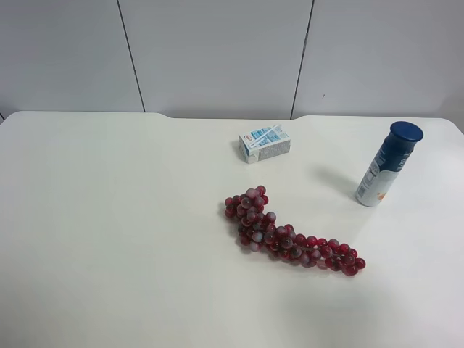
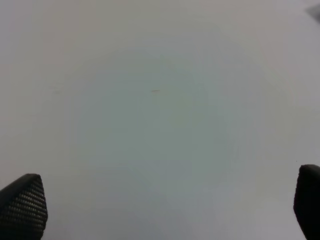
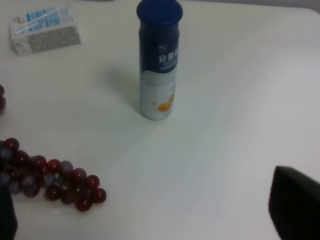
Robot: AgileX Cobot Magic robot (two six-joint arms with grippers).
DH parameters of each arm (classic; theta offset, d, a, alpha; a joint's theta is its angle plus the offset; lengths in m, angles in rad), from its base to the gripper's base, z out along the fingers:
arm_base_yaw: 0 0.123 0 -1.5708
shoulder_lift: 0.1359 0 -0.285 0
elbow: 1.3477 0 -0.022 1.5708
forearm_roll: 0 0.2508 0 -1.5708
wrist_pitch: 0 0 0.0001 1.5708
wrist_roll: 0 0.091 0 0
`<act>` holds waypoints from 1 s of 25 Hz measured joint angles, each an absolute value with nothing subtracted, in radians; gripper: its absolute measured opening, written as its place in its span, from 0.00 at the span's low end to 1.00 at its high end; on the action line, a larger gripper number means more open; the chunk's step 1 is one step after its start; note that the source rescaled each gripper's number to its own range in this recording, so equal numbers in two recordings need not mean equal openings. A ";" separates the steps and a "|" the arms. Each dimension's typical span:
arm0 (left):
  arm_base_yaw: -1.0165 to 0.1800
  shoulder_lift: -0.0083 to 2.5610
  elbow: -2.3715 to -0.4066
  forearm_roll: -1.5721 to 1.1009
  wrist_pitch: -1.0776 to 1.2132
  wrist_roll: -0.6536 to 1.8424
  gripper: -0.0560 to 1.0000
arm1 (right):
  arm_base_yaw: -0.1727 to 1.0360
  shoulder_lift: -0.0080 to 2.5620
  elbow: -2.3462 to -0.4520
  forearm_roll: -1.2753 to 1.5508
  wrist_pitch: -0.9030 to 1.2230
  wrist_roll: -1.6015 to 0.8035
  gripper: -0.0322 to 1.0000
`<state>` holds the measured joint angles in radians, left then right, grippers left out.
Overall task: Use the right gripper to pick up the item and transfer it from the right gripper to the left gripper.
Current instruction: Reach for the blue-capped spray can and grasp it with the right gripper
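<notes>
Overhead, the bottle (image 1: 388, 164) stands upright on the desk (image 1: 109, 217), apart from grapes (image 1: 290, 235) and carton (image 1: 264, 143). Right wrist: right claw (image 3: 150, 215) spread wide, empty, bottle ahead. Left wrist: left claw (image 2: 165, 202), seemingly wide open, empty.

- Table (image 1: 109, 239): white top, smooth, matt with a faint sheen.
- Wall (image 1: 217, 51): pale grey panels, smooth and matt, with thin dark seams.
- Bottle (image 1: 386, 168): looks like plastic. The printed blue-and-white label is smooth and slightly glossy.
- Cap (image 1: 404, 132): dark blue, smooth, with a soft sheen.
- Carton (image 1: 264, 143): printed card, flat-sided and matt.
- Grapes (image 1: 290, 235): dark red beads, glossy with small highlights, probably plastic. Several have a pale, frosted look.
- Left gripper (image 2: 165, 202): fingers (image 2: 24, 206) black and matt, with a fine grid texture on the face.
- Right gripper (image 3: 150, 207): fingers (image 3: 295, 207) black, matt and smooth as far as the blur allows.
</notes>
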<state>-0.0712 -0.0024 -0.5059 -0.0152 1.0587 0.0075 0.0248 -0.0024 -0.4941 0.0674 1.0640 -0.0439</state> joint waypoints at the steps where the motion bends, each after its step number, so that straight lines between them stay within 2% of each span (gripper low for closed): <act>1: -0.071 -0.002 -0.506 -0.015 1.059 0.008 1.00 | 0.025 -0.002 -0.494 0.067 1.064 -0.044 1.00; 17: -0.071 -0.002 -0.506 -0.015 1.059 0.008 1.00 | 0.025 0.001 -0.502 0.093 1.068 -0.044 1.00; 25: -0.071 -0.002 -0.506 -0.015 1.059 0.008 1.00 | 0.025 0.318 -0.754 0.094 1.087 -0.044 1.00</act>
